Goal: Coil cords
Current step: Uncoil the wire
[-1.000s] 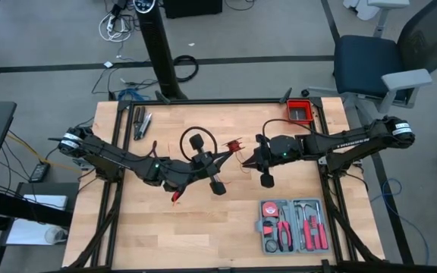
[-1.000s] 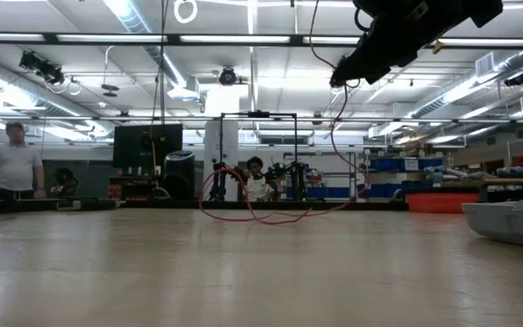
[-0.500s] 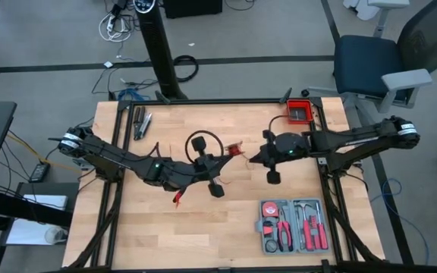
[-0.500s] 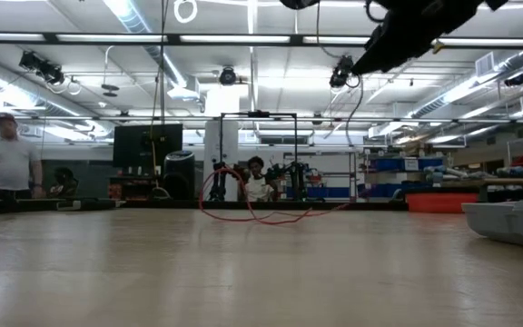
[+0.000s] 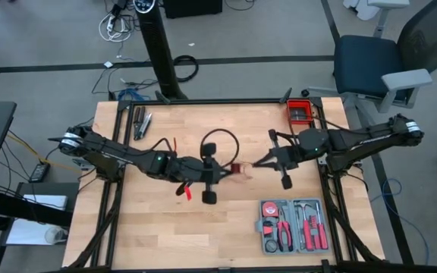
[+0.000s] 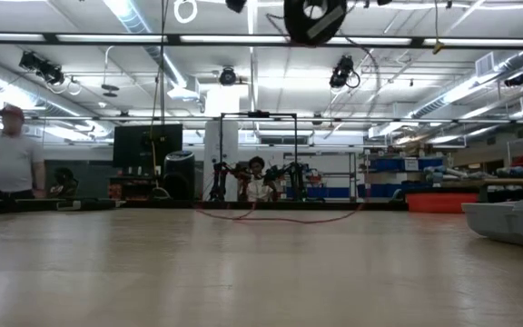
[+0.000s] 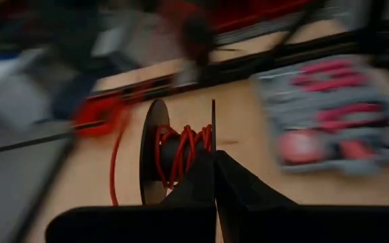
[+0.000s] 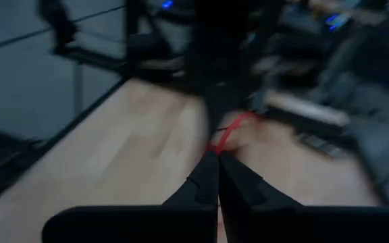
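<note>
Left gripper (image 7: 213,156) clamped on the spool (image 7: 174,158) wound with red cord (image 7: 181,150), mid-table, up-left of the grey tool case (image 5: 293,225) — right gripper (image 8: 216,159) beside it, fingers pinched on the cord's free end.

Bright overhead lighting; both wrist views motion-blurred.
</note>
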`<state>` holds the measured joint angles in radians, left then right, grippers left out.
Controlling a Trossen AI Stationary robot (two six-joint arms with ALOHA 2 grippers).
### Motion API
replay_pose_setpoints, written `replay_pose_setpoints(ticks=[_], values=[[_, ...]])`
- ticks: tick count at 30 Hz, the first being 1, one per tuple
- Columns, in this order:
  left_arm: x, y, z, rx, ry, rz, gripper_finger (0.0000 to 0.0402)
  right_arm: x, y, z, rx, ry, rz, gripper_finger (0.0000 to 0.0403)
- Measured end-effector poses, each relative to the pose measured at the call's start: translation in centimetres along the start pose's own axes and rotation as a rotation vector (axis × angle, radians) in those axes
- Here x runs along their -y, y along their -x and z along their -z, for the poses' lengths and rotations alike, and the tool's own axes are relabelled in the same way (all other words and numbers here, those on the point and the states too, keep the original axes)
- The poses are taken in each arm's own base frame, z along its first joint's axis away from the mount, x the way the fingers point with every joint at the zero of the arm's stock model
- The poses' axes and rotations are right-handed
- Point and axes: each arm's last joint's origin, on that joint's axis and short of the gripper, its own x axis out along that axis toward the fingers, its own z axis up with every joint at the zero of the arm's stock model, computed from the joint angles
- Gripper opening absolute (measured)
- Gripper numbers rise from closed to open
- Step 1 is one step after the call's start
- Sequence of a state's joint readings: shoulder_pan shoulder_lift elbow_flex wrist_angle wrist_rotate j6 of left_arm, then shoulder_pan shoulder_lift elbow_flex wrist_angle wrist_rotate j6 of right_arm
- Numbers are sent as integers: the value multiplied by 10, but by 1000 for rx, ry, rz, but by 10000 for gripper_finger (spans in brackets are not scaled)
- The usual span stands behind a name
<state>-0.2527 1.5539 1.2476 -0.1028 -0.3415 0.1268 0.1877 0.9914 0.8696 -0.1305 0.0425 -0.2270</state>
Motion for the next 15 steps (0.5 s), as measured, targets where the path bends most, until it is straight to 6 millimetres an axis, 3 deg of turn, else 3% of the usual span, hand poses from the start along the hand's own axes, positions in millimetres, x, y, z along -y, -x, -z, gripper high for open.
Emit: replay_pose_setpoints(ticks=[4, 9, 15], values=[[4, 1, -2, 24, -7, 64, 0, 1, -17, 4, -19, 37, 46, 0], [12, 4, -6, 55, -25, 50, 0, 11, -31, 28, -219, 38, 99, 0], [19, 9, -9, 63, -69, -91, 0, 37, -24, 48, -419, -64, 422, 9]])
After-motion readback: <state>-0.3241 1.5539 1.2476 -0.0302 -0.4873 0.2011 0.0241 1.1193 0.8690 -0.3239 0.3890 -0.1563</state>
